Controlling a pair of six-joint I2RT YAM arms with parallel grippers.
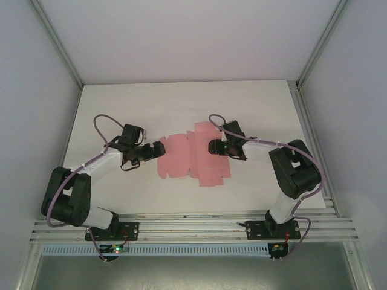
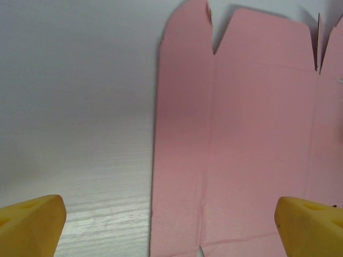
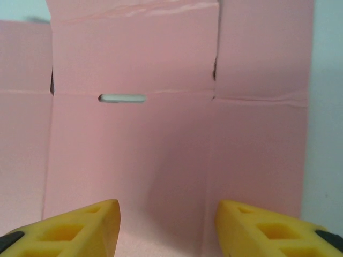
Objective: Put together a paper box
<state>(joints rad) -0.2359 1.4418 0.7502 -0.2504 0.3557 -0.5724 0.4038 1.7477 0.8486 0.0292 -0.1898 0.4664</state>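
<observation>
the paper box (image 1: 181, 160) lies flat on the counter (image 1: 121, 103), just ahead of the wide spread left claw (image 1: 158, 149) and under the half spread, empty right claw (image 3: 167, 225), which should, i think, pinch one flap near its crease.

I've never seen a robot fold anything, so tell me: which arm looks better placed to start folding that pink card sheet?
Probably right. The right hand hangs over the flat pink die-cut card sheet, fingers apart above its creased panels. The left hand sits wide open at the sheet's left edge.
</observation>
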